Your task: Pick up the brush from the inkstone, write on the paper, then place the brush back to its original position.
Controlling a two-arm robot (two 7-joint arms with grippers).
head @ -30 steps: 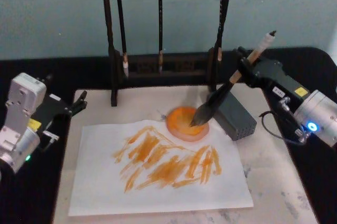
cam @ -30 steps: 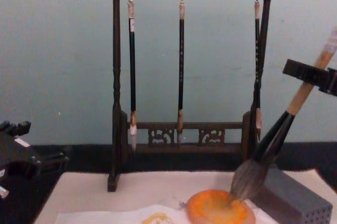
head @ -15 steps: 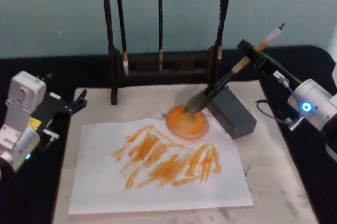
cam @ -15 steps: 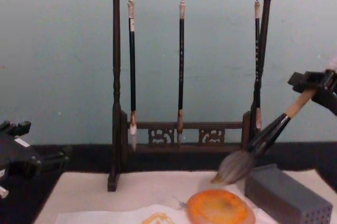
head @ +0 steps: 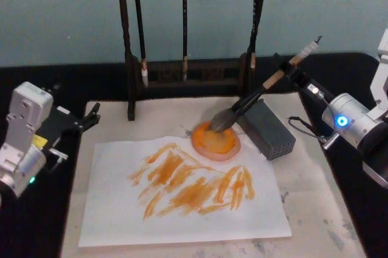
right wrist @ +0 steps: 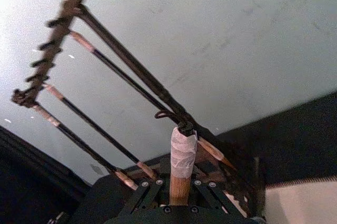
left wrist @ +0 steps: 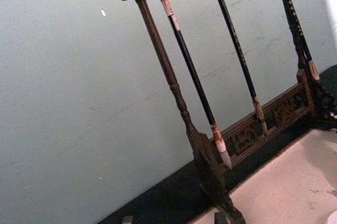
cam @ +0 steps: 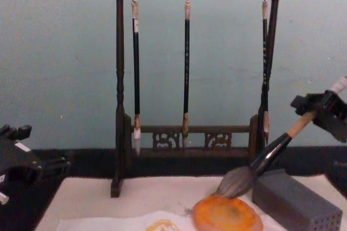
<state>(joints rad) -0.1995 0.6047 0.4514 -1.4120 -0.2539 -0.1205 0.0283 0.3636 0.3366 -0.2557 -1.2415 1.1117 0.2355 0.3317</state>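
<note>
Head view: brush (head: 257, 93) slants down from the right, its bristles over the far rim of the inkstone (head: 216, 143); its shaft passes above the grey block (head: 270, 131).
Right gripper: (head: 290, 69) clamped on the upper handle just below the white cap, well clear of the wet bristles.
Right wrist view: handle (right wrist: 180, 177) runs straight up between the fingers (right wrist: 145, 196), so the grip looks centred.
Chest view: bristle tip (cam: 234, 183) sits at the disc's (cam: 226, 216) far edge; whether it touches, I cannot tell.
Paper: (head: 182, 212) lies just beside the inkstone on the near side and carries orange strokes, so the writing looks done.
Step, as I judge it: returning the brush, which is tilted low so the head can rest on the disc.
Next move calls for: a gentle lowering before the fingers part, or the brush may roll off.
Risk: the ferrule catching the block's top edge.
Left gripper: (head: 85, 120) parked at the mat's (head: 321, 209) left side, well apart from the work.
Rack: (head: 185, 77) stands behind the inkstone with three slim brushes hanging, untouched.
</note>
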